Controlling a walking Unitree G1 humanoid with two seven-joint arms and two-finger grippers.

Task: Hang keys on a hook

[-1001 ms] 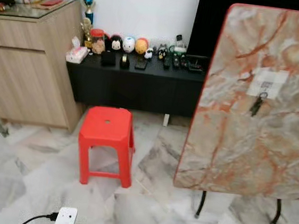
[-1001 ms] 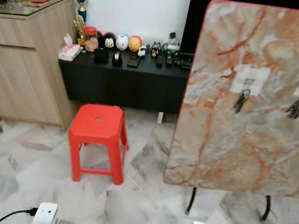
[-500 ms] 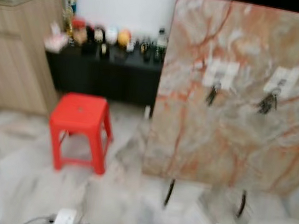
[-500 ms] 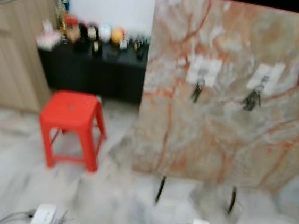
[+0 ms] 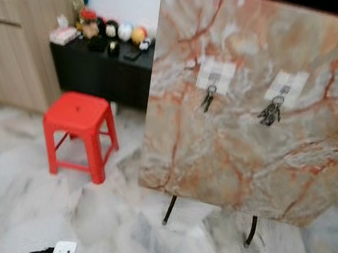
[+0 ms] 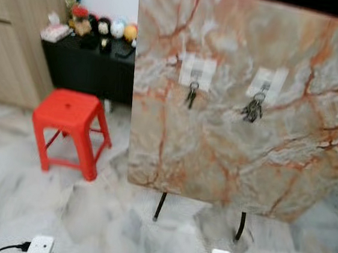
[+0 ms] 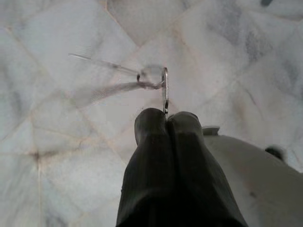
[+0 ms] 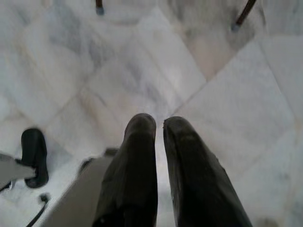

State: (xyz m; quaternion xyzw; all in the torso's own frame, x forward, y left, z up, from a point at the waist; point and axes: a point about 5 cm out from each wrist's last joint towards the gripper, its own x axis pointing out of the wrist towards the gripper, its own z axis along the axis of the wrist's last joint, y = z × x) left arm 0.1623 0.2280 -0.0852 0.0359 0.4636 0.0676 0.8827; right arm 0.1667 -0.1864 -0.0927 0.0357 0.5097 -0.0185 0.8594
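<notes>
- Faced a tilted marble board (image 5: 239, 146) on two black legs, bearing three white hook patches; two key bunches already hung there, one (image 5: 208, 98) left, one (image 5: 271, 112) middle.
- Left gripper (image 7: 166, 116) pressed closed on a key ring (image 7: 164, 87), blurred keys swinging above the marble floor (image 7: 71, 156).
- Right gripper (image 8: 159, 124) hung empty over the floor, fingers slightly parted.
- One red stool (image 5: 78, 126) stood left of the board.
</notes>
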